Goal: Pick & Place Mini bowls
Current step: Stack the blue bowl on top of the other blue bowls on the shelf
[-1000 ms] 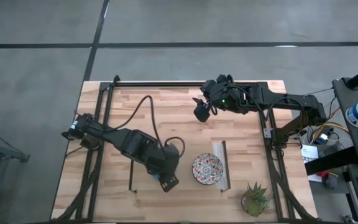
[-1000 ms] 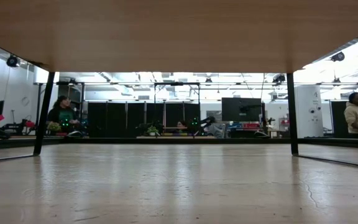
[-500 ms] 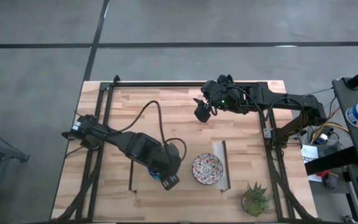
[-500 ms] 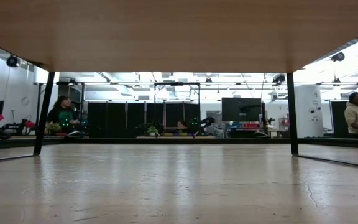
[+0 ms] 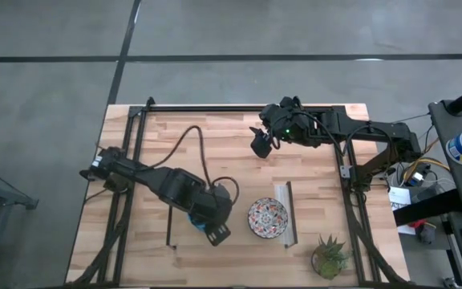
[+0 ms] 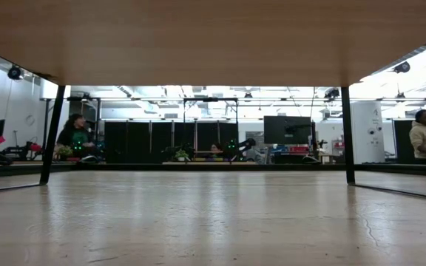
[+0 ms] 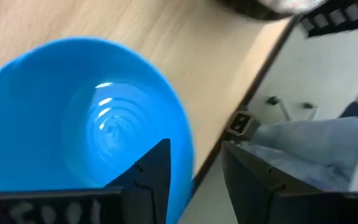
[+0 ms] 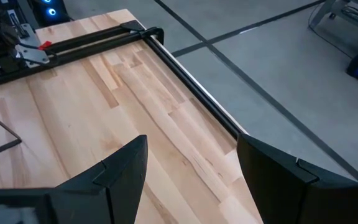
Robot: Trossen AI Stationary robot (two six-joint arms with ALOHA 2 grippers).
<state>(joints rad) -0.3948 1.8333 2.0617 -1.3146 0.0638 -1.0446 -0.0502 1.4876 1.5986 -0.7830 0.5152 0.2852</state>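
Bright blue bowl (image 7: 82, 124) fills the left of the left wrist view; one finger sits inside the rim, the other outside, but the left gripper (image 5: 212, 228) is not yet clamped on the bowl's wall. In the high view that gripper sits lower centre of the frame, near the front edge of the wooden table (image 5: 175, 144), and almost wholly covers the bowl; only a sliver of blue shows under it. The bowl is still resting on the wood.

Just right of it, a patterned bowl (image 5: 268, 217) with red-and-dark floral print stands beside a pale upright strip (image 5: 284, 212), probably a marker or divider for placement. A small green plant (image 5: 330, 257) sits lower right, apart from the work.

Farther back, upper centre, the right gripper (image 5: 259, 144) waits over bare boards, fingers spread wide with nothing between them, likely parked out of the way.

Only two bowls can be found. The low view looks beneath a raised shelf, showing the wooden table top, distant people and equipment.
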